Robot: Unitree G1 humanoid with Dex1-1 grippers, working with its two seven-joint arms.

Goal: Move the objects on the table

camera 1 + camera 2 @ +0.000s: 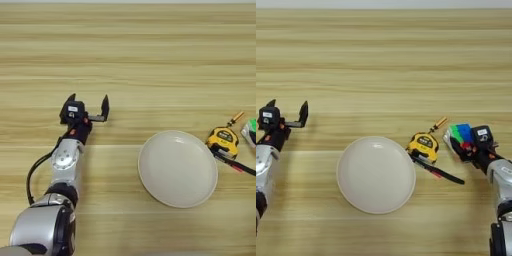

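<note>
At the right, the puzzle cube (460, 133) shows blue, green and white faces and sits tilted between the black fingers of my right gripper (465, 142), which is shut on it just over the table (384, 60). The yellow-and-black tape measure (423, 145) lies just left of the cube, at the plate's right rim. A thin black-and-red strap (438, 171) trails from the tape measure toward the front right. My left gripper (88, 102) stands open at the left, well away from both objects, with nothing between its fingers.
A round cream plate (376, 174) lies in the front middle, with the tape measure against its right rim. A small orange piece (439, 122) lies just behind the tape measure.
</note>
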